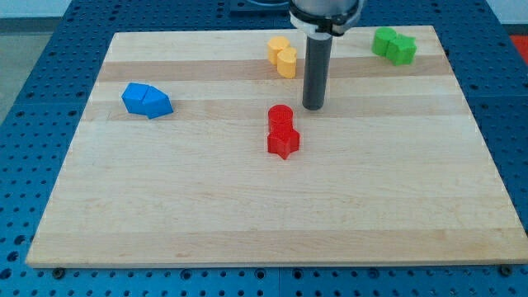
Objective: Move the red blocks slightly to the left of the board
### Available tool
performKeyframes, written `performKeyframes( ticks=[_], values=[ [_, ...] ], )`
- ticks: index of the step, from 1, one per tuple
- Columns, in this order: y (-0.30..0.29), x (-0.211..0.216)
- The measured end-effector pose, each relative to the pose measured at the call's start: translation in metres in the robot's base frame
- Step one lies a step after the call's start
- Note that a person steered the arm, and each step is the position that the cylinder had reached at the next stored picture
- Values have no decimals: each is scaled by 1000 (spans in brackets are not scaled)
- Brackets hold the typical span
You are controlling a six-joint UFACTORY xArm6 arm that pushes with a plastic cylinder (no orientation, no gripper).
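Two red blocks sit touching near the board's middle: a red cylinder [280,117] and, just below it, a red star-shaped block [283,143]. My tip [313,107] rests on the board a short way to the right of the red cylinder and slightly above it, not touching it. The dark rod rises from there to the view's top.
Two yellow blocks [282,56] sit together near the view's top, left of the rod. Two green blocks [393,44] lie at the top right. Two blue blocks [147,100] lie at the left. The wooden board [247,214] lies on a blue perforated table.
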State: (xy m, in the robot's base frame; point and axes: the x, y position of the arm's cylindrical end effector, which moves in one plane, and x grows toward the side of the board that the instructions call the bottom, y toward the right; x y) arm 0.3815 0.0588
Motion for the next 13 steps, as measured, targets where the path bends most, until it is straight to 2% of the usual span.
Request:
performKeyframes(
  ticks=[2, 6, 10, 11, 12, 13],
  values=[
    [-1, 38],
    [-8, 73],
    [-40, 71],
    [9, 71],
    [20, 70],
    [11, 37]
  ],
)
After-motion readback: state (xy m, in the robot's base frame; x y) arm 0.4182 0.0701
